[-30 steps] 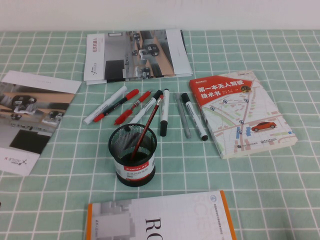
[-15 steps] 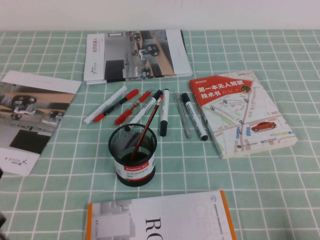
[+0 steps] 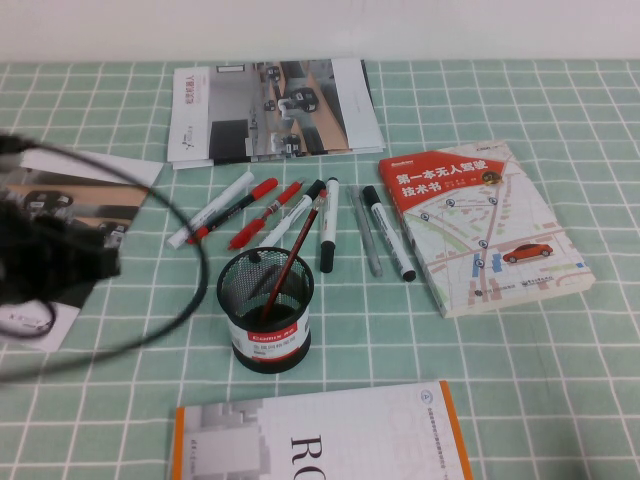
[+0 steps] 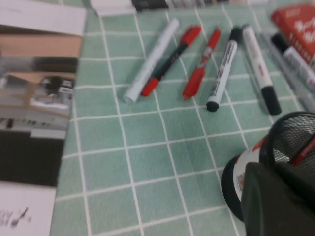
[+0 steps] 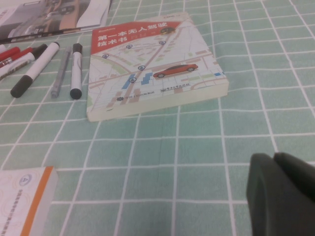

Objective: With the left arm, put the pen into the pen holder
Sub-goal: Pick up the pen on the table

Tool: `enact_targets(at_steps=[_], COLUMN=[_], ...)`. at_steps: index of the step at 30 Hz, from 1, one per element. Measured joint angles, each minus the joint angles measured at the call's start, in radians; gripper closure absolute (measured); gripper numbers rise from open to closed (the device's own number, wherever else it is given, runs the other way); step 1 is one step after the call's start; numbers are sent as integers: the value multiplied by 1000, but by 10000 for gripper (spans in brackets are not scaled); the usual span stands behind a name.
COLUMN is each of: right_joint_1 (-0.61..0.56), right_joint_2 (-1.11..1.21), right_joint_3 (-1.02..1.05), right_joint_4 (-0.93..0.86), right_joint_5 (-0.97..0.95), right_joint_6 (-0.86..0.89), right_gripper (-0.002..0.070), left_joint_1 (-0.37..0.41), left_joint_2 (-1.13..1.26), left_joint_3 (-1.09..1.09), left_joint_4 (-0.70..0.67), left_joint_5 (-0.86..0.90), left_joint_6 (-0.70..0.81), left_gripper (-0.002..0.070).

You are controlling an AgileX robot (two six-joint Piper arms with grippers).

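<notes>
The all-white pen point(image 3: 212, 210) lies slanted at the left end of a row of pens; it also shows in the left wrist view point(image 4: 151, 60). The black mesh pen holder point(image 3: 266, 310) stands in front of the row with a red-and-black pen leaning in it. It fills the corner of the left wrist view point(image 4: 290, 142). My left arm point(image 3: 50, 262) is a blurred black mass with looping cables at the table's left, apart from both. Its gripper point(image 4: 280, 201) shows as one closed block, empty. My right gripper point(image 5: 283, 196) is shut and empty over bare cloth.
Other pens point(image 3: 330, 225) lie beside the white one. A map-covered book point(image 3: 480, 225) lies on the right. Brochures lie at the back point(image 3: 270, 105) and the left point(image 3: 60, 200). An orange-edged book point(image 3: 320, 435) is at the front edge.
My left arm has swung into the high view from the lower left edge and now hangs over the left brochure. The pens and the holder have not moved.
</notes>
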Motion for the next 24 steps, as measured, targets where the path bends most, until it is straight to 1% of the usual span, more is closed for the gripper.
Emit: enact_targets(at_steps=[10,19,24], right_joint_1=[0,0,0], right_joint_2=[0,0,0], right_joint_3=[0,0,0], right_joint_4=[0,0,0], right_joint_5=[0,0,0], right_joint_6=[0,0,0], right_gripper=[696,696,696], left_joint_1=[0,0,-26], left_joint_2=[385,690,841], left_joint_3=[-363,-683,-859], left_joint_4=[24,123,208], left_joint_5=[195,348,403], left_joint_6=[56,59,49], left_gripper=[679,679,678])
